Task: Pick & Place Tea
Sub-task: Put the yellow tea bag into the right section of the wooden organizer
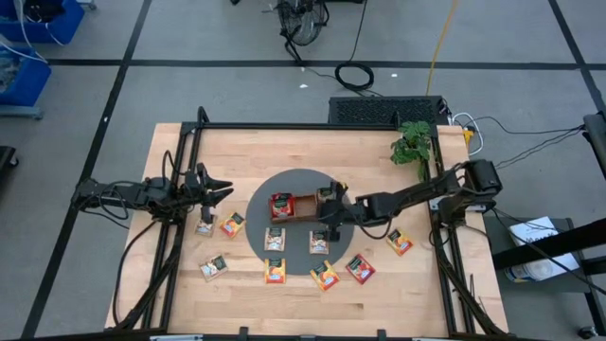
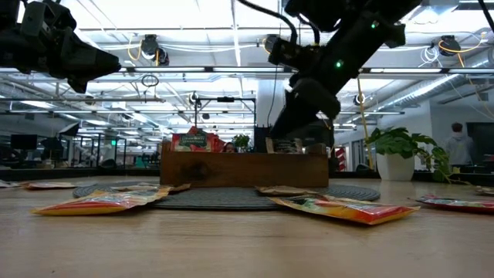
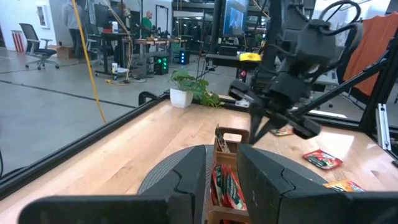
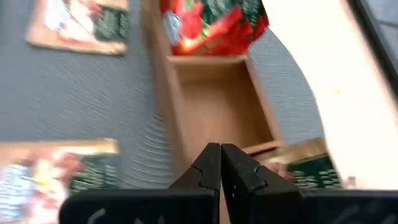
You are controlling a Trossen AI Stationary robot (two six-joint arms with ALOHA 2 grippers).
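The brown wooden tray (image 1: pixel 305 216) sits on a round grey mat (image 1: pixel 303 180). Red tea packets (image 1: pixel 281 205) stand in its left compartment and a whitish one (image 1: pixel 327 194) in its right; the middle compartment (image 4: pixel 214 99) is bare. Several more tea packets lie flat around it, such as an orange one (image 1: pixel 275 271) and a red one (image 1: pixel 360 269). My right gripper (image 4: pixel 219 163) hangs shut and holds nothing, just over the tray's near wall by the middle compartment. My left gripper (image 1: pixel 220 188) hovers open left of the mat, pointing at the tray (image 3: pixel 227 186).
A potted plant (image 1: pixel 414 144) stands at the table's back right corner. Black frame rails (image 1: pixel 189 142) run along the table's sides. Loose packets (image 1: pixel 205 225) lie under the left gripper and across the front of the table (image 2: pixel 343 208).
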